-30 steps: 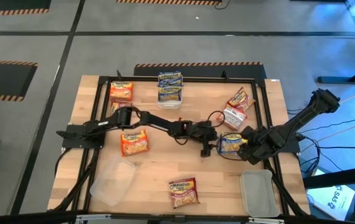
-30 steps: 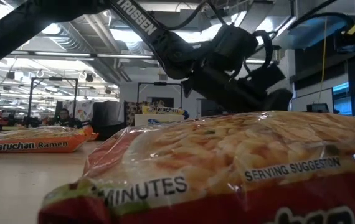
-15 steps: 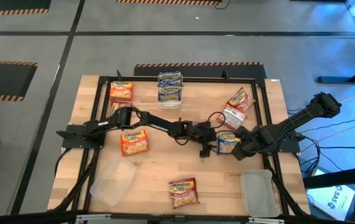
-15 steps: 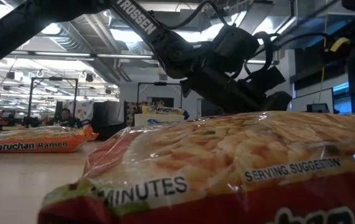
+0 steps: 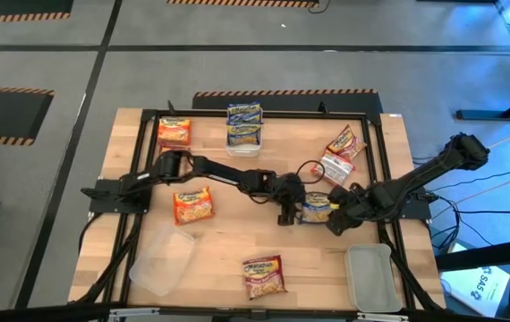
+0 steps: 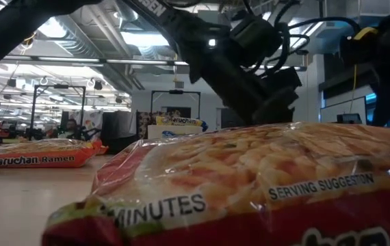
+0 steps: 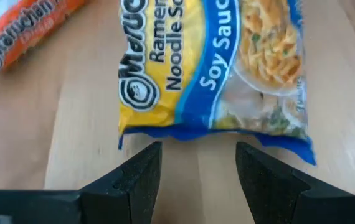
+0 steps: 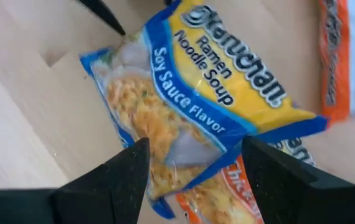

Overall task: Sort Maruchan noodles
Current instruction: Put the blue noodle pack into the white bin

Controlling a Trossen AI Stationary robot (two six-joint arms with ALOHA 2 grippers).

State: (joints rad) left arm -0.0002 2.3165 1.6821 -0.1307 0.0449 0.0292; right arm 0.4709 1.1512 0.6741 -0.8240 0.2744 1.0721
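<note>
Both arms are crowding the blue-and-yellow flat plastic soy sauce ramen packet (image 5: 315,207) mid-table, blocking passage there; bare light wooden tabletop (image 5: 228,241) is lying open toward the near edge.

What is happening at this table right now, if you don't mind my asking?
Two arms are sorting Maruchan ramen packets. Both tools meet at the blue soy sauce packet near the table's middle: the left tool faces one edge with fingers open, not gripping it, while the right tool grips it from the opposite side, with an orange packet tucked beneath. Blue packets are stacked at the far edge; others lie scattered on the table.
</note>
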